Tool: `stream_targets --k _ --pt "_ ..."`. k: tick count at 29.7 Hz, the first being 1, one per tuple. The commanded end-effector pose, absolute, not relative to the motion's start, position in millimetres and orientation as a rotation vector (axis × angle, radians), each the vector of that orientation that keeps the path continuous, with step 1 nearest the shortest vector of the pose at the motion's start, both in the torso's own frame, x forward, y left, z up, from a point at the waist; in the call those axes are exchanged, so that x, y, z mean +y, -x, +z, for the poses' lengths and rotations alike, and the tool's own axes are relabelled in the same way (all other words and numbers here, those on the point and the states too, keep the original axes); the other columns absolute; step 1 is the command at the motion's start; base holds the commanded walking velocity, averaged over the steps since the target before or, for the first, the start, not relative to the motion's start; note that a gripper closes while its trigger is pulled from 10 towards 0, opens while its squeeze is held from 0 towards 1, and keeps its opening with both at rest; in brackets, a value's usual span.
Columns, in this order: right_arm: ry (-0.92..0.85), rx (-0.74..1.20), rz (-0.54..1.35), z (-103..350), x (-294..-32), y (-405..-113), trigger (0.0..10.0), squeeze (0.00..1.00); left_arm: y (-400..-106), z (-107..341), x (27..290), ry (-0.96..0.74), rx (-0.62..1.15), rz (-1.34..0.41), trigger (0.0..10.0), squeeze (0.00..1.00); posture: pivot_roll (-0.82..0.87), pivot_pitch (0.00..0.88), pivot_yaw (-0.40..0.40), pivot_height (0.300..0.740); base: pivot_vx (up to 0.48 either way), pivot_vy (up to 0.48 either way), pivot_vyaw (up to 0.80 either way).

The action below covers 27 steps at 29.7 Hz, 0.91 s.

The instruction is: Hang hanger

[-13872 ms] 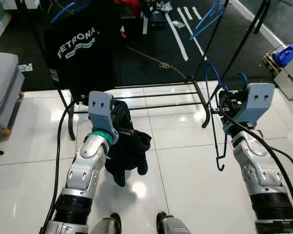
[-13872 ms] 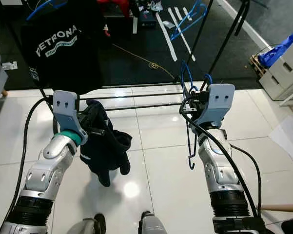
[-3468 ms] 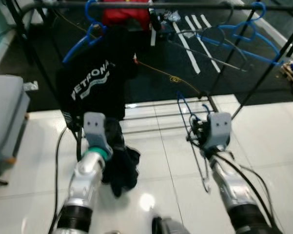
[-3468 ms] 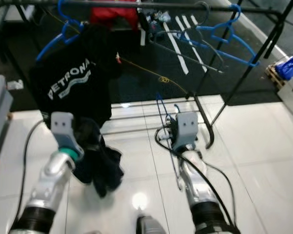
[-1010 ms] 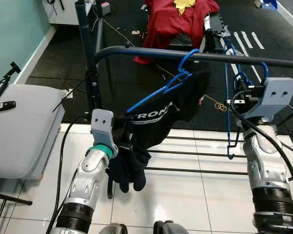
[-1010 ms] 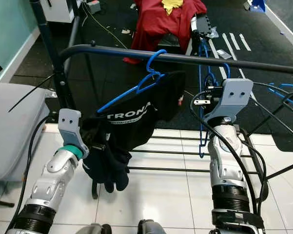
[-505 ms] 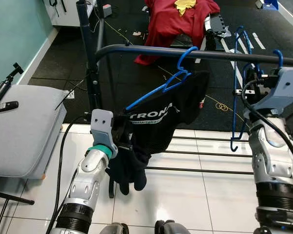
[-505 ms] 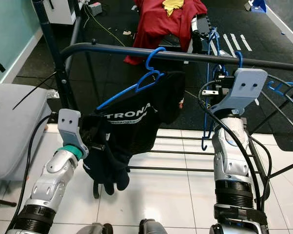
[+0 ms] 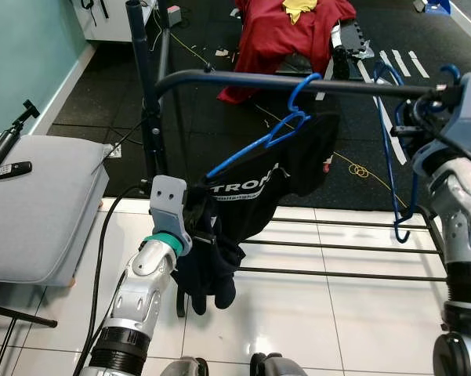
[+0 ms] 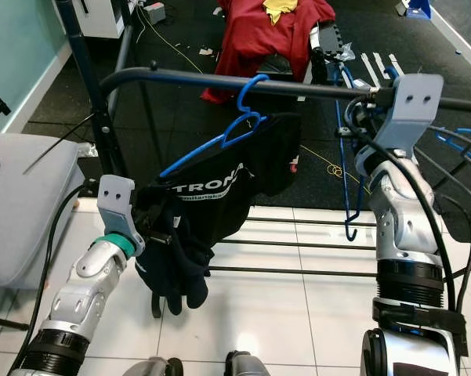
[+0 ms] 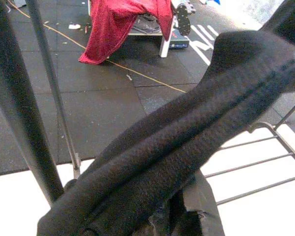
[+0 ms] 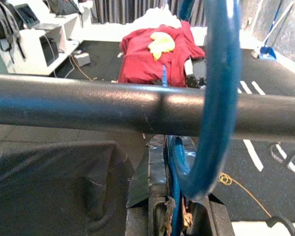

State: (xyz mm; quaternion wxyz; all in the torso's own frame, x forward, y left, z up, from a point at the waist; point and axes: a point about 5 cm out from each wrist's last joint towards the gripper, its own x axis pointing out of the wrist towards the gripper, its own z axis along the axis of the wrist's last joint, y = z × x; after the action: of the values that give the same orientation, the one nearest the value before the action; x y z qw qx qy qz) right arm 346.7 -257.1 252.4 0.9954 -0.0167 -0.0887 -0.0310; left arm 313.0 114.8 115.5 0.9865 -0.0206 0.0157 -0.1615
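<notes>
the hanger (image 9: 395, 149) is thin blue plastic, with a curved hook at the top and long slim arms running down to a small upturned end. the right gripper (image 12: 176, 216) has its fingers clenched on the hanger just below the hook and holds it up at the rail (image 9: 298, 84). in the right wrist view the broad blue curve of the hook crosses in front of the dark round rail, very close to it, but whether the hook rests on the rail cannot be told. the rest of the hanger hangs down beside the right arm, above the lower rack bars (image 9: 337, 249).

the left gripper (image 9: 190, 223) grasps a bundle of black cloth (image 9: 208, 270), which droops below the left arm. further along the rail a second blue hanger (image 9: 259, 141) carries a black shirt (image 9: 266, 184) with white lettering. a red garment (image 9: 286, 27) lies draped on a seat beyond the rack, and a grey cushion (image 9: 35, 207) sits at the robot's left.
</notes>
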Motion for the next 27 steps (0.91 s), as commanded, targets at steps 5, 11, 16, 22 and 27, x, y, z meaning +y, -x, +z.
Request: stream_targets --k 5,11,16,22,27 --pt "-0.002 -0.107 -0.029 250 -261 -349 10.0 0.00 -310 118 112 0.011 0.015 -0.363 10.0 0.00 -0.09 0.086 0.023 0.740 0.000 0.000 0.00" --pt "-0.015 -0.073 -0.009 247 -261 -348 10.0 0.06 -310 119 111 0.004 0.013 -0.370 10.0 0.00 -0.09 0.079 0.023 0.740 0.000 0.000 0.00" --pt "-0.010 -0.043 -0.022 246 -262 -347 10.0 1.00 -311 119 112 0.001 0.013 -0.374 10.0 0.00 -0.09 0.071 0.023 0.740 0.000 0.000 0.00" --pt "0.059 -0.053 -0.043 247 -262 -342 10.0 0.00 -310 119 111 -0.003 0.013 -0.379 10.0 0.00 -0.09 0.066 0.024 0.740 0.000 0.000 0.00" --pt "0.147 -0.149 -0.064 250 -247 -328 10.0 0.00 -308 122 113 -0.005 -0.003 -0.380 10.0 0.00 -0.08 0.068 0.026 0.740 0.000 0.000 0.00"
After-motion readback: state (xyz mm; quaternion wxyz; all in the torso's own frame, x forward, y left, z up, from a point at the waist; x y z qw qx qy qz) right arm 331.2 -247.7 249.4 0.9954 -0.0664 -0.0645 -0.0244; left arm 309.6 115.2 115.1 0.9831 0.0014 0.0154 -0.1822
